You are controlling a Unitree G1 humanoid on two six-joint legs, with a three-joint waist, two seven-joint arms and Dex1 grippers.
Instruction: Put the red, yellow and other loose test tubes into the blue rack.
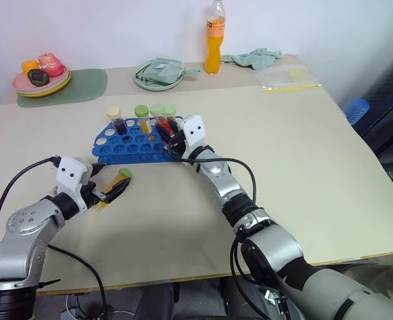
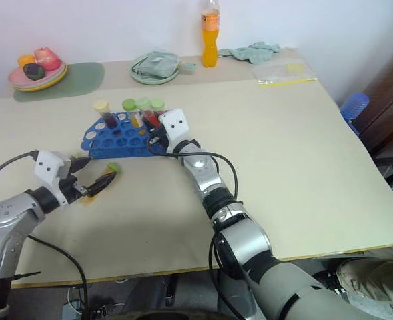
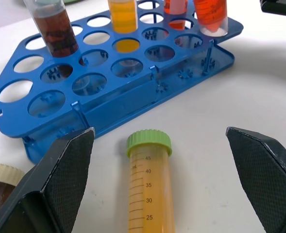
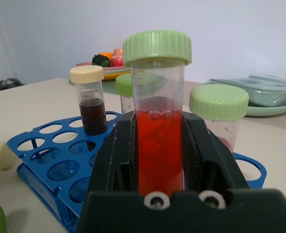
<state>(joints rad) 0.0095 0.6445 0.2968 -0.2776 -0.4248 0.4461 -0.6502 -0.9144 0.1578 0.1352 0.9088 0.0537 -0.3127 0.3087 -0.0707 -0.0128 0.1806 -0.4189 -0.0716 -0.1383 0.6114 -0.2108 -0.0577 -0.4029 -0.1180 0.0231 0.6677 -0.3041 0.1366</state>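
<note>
1. Right wrist view: your right tool (image 4: 160,160) is clamped on the red tube (image 4: 159,145), upright over the blue rack (image 1: 133,143).
2. Your left tool (image 3: 162,179) stands wide apart around the yellow tube (image 3: 150,191), which lies on the worktop (image 1: 303,167) beside the rack.

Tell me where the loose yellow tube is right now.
The yellow tube lies flat on the table just in front of the blue rack, on the robot's left, between the open fingers of the left gripper.
</note>
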